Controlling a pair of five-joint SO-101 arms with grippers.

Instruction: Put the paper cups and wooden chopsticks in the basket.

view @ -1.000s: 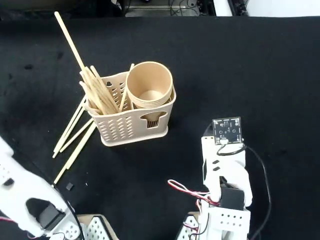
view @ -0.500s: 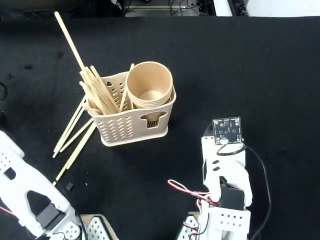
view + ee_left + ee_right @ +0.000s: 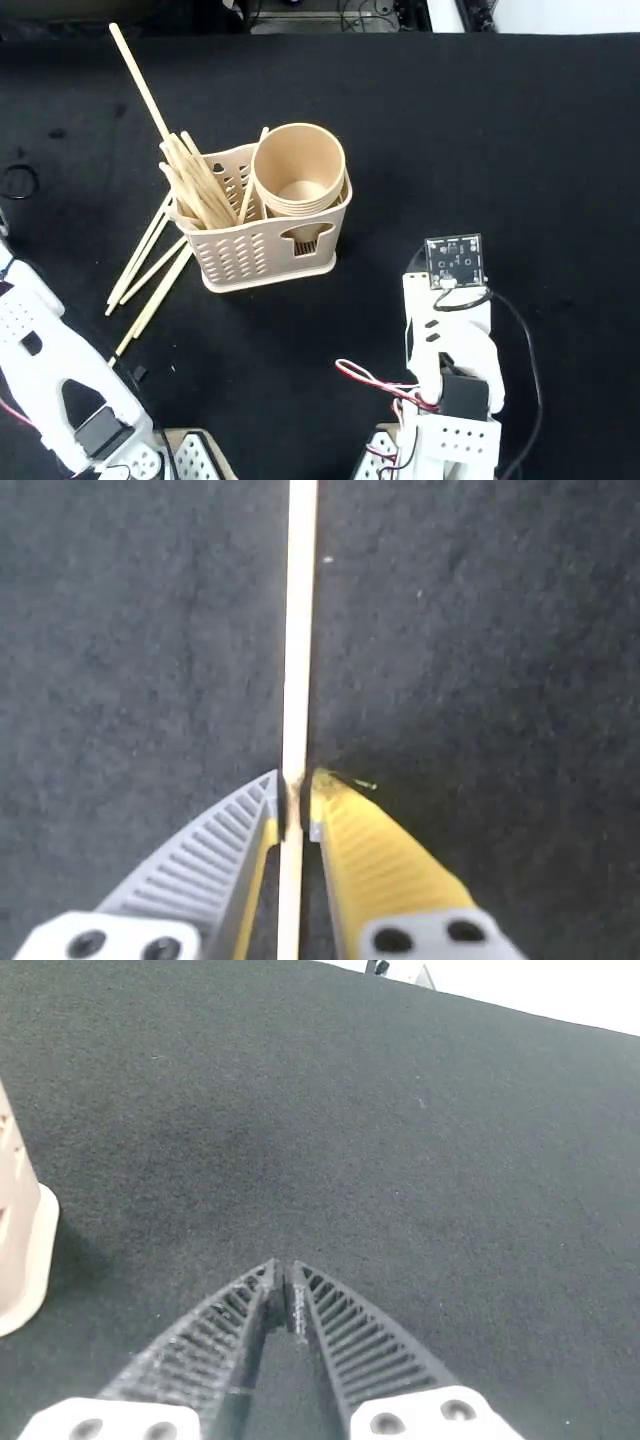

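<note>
While the left hand (image 3: 295, 805) is clamped on a single wooden chopstick (image 3: 298, 630) over the black surface (image 3: 480, 630), the right hand (image 3: 284, 1290) has its fingers pressed together on nothing. High view: basket (image 3: 262, 252) sits at 10 o'clock of centre. Stacked paper cups (image 3: 298, 172) stand upright in its 3 o'clock compartment, and a chopstick bundle (image 3: 192, 178) leans in the 9 o'clock one. Loose chopsticks (image 3: 148, 272) lie just beside the basket at 8 o'clock. Right arm (image 3: 448, 350) is at 5 o'clock, well apart; left arm (image 3: 50, 370) at 7 o'clock.
</note>
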